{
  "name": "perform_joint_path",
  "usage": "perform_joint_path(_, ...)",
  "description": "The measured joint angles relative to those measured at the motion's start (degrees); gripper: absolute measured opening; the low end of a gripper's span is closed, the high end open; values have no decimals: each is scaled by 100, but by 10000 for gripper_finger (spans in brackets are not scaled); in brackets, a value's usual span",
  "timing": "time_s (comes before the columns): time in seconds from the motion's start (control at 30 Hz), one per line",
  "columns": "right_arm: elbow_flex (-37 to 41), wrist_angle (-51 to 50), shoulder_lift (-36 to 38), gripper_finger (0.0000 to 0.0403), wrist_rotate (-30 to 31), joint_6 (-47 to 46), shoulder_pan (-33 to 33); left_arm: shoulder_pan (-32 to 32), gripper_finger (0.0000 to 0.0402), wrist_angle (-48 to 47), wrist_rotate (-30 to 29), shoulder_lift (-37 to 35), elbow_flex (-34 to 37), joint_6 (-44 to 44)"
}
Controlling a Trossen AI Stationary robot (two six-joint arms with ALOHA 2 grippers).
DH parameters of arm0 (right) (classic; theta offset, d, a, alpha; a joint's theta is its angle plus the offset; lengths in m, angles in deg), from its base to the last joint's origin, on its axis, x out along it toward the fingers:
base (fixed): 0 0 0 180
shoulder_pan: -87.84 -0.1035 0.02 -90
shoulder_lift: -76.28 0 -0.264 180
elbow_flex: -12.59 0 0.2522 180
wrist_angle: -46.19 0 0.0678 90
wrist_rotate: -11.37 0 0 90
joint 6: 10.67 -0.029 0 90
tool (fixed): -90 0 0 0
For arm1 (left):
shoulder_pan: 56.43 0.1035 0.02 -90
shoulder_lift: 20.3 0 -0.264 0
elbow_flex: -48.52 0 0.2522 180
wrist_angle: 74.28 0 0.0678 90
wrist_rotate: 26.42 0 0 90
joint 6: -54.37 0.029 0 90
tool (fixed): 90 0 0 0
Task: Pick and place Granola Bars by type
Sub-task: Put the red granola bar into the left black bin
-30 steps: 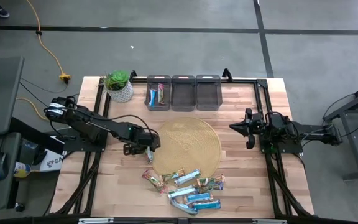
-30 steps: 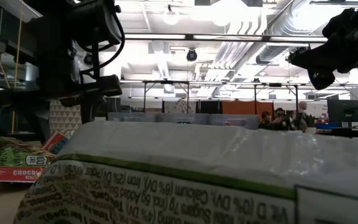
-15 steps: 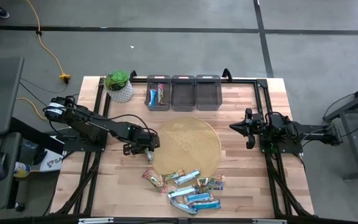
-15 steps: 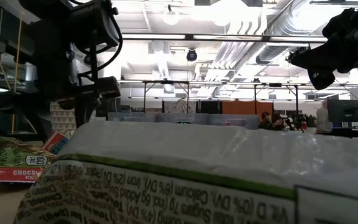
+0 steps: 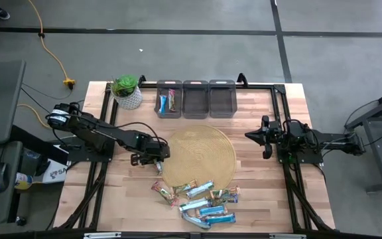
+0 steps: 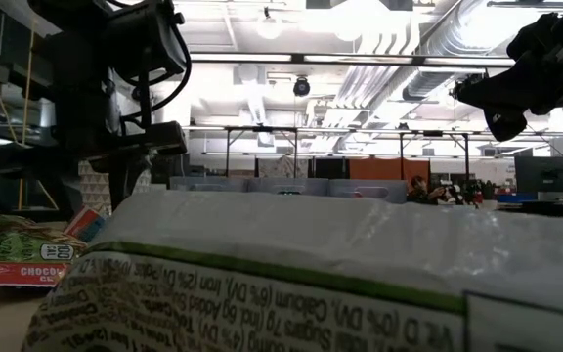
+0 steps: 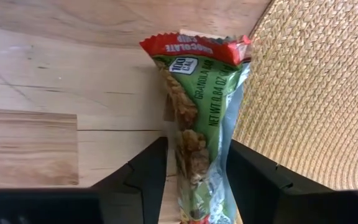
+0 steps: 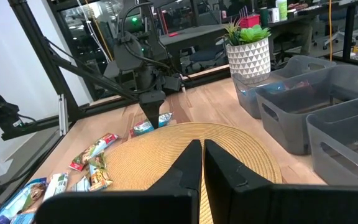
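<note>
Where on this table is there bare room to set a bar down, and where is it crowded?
Free: the round woven mat; the middle bin and right bin; bare wood between the mat and the right hand. Crowded: the bar pile at the front edge, and the mat's left rim, where the left hand is closing on a green bar.

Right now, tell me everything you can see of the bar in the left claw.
The granola bar is a slim, crinkled, glossy foil pack, green with a red crimped end printed "chocolate chip". The left claw is closing on it, one dark finger on each side. It lies on the wood table, at the edge of the round woven mat.
</note>
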Motion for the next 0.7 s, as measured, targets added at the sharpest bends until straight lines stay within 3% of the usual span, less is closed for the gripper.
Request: perform_joint_path(0.7, 0, 0, 0, 0, -1, 2, 0, 0, 65, 47, -11, 11, 7, -2)
